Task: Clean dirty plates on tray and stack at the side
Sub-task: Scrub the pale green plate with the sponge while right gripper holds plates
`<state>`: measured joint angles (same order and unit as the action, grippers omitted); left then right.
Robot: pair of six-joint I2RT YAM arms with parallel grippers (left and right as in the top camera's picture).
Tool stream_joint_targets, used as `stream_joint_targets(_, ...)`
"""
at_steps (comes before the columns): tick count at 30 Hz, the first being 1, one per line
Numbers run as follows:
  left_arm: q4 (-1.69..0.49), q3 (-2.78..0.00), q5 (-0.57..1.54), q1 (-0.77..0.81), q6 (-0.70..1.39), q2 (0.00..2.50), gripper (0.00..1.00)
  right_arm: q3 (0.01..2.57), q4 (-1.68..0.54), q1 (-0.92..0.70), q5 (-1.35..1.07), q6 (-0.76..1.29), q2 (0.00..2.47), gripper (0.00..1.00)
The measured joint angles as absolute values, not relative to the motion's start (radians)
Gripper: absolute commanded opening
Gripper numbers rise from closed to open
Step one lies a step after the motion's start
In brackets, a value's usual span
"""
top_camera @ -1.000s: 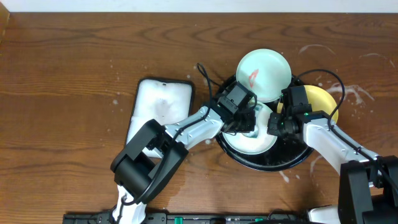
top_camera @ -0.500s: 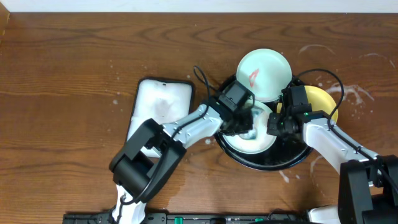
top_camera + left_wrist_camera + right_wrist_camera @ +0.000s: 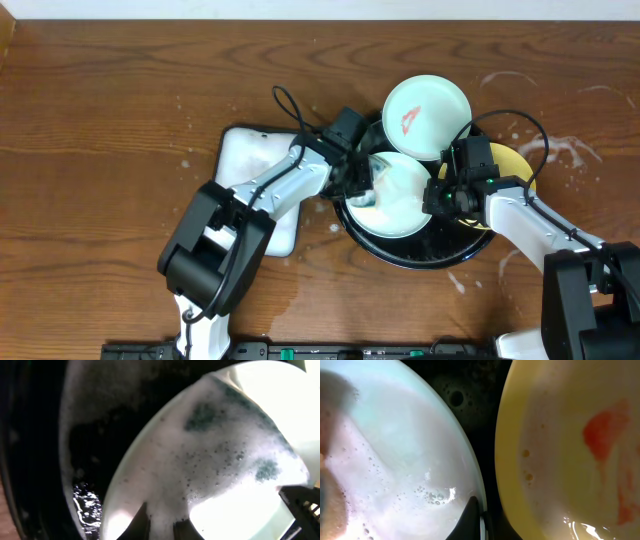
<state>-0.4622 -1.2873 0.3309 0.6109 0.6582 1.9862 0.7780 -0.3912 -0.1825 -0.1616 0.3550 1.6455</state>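
Inside the black tray [image 3: 420,262], our right fingers [image 3: 471,519] pinch the rim of the soapy plate [image 3: 400,200]. Left fingers [image 3: 139,525], pinching a sponge, have slid from its middle toward the white tray [image 3: 250,160], yellow plate [image 3: 525,165] shifting slightly leftward.

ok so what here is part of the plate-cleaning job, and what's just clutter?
Job: black tray; soapy mint plate; red-smeared mint plate; yellow plate with red smear; streaked tabletop at the right for stacking.
Lying about: white rectangular tray.
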Motion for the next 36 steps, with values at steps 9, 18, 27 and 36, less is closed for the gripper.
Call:
stream_joint_targets(9,-0.351,-1.285,0.382,0.72,0.701,1.998,0.08,0.778,-0.391,-0.183,-0.162,0.355,1.645,0.01)
stream_joint_targets(18,-0.278,-1.283,0.425,0.744,0.704,2.003,0.08,0.778,-0.391,-0.183,-0.162,0.355,1.646,0.01)
stream_joint_targets(27,-0.251,-1.283,0.323,0.636,0.606,2.003,0.08,0.778,-0.387,-0.183,-0.171,0.355,1.647,0.01)
stream_joint_targets(36,-0.254,-1.283,0.298,0.636,0.549,2.003,0.08,0.778,-0.384,-0.184,-0.185,0.354,1.649,0.01)
